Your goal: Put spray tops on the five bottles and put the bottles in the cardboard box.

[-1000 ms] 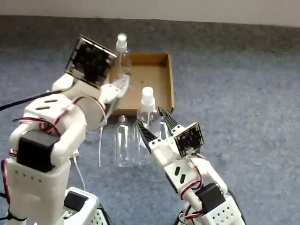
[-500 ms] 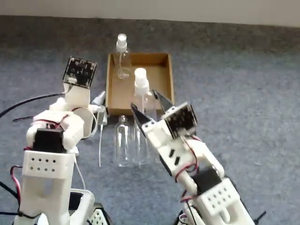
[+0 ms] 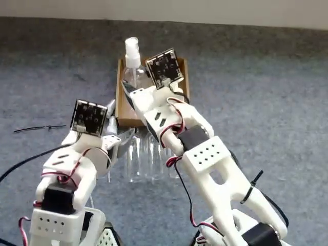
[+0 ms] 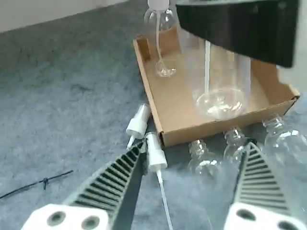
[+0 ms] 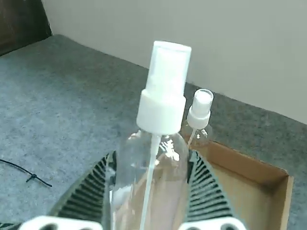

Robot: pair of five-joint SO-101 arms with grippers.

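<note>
My right gripper (image 5: 151,191) is shut on a clear bottle (image 5: 154,158) with a white spray top, held upright over the cardboard box (image 4: 151,103). From the left wrist this held bottle (image 4: 220,81) hangs well above the box floor. A second capped bottle (image 3: 132,59) stands in the box's far left corner. My left gripper (image 4: 189,187) is open, low over the carpet in front of the box. Two loose spray tops (image 4: 154,153) lie by its finger. Three uncapped bottles (image 4: 235,143) lie on the carpet against the box's near wall.
The lying bottles (image 3: 146,159) sit between the two arm bases. A black cable tie (image 3: 41,128) lies on the grey carpet to the left. The right arm (image 3: 177,125) stretches over the bottles toward the box. Open carpet lies to the right of the box.
The right arm has carried the capped bottle from in front of the box forward over it. The left arm has drawn back from the box and lowered toward the loose spray tops.
</note>
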